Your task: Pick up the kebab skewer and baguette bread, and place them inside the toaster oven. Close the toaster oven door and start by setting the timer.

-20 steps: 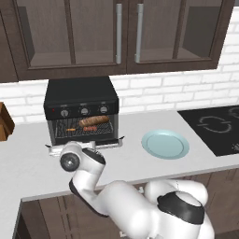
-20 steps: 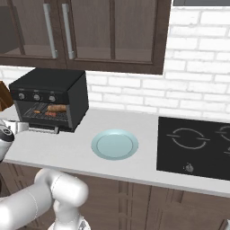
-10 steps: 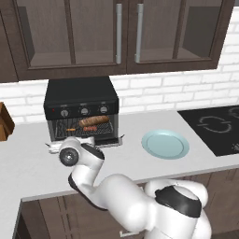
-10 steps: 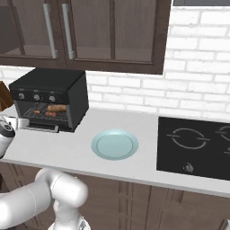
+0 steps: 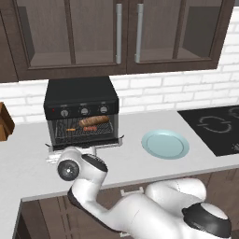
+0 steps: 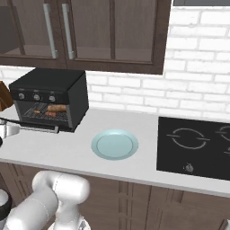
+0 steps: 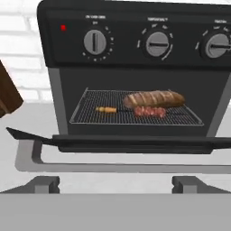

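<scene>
**Toaster oven loaded, door down, jaws spread**

Left base view: a pale grey countertop (image 5: 28, 163) runs below dark brown glass-fronted wall cabinets (image 5: 116, 35) and a white brick backsplash (image 5: 154, 95). The black boxy toaster oven (image 5: 81, 112) stands on it; a round pale blue plate (image 5: 165, 144) lies well to its right, near a black cooktop (image 5: 214, 128).

Right base view: the flat black toaster oven door (image 6: 29, 124) hangs open.

Hand view: the reddish-brown baguette bread (image 7: 153, 98) and the thin kebab skewer (image 7: 144, 111) lie side by side on the wire rack (image 7: 94, 115). The two-finger gripper (image 7: 115, 184) is spread wide, empty, before the door.
</scene>
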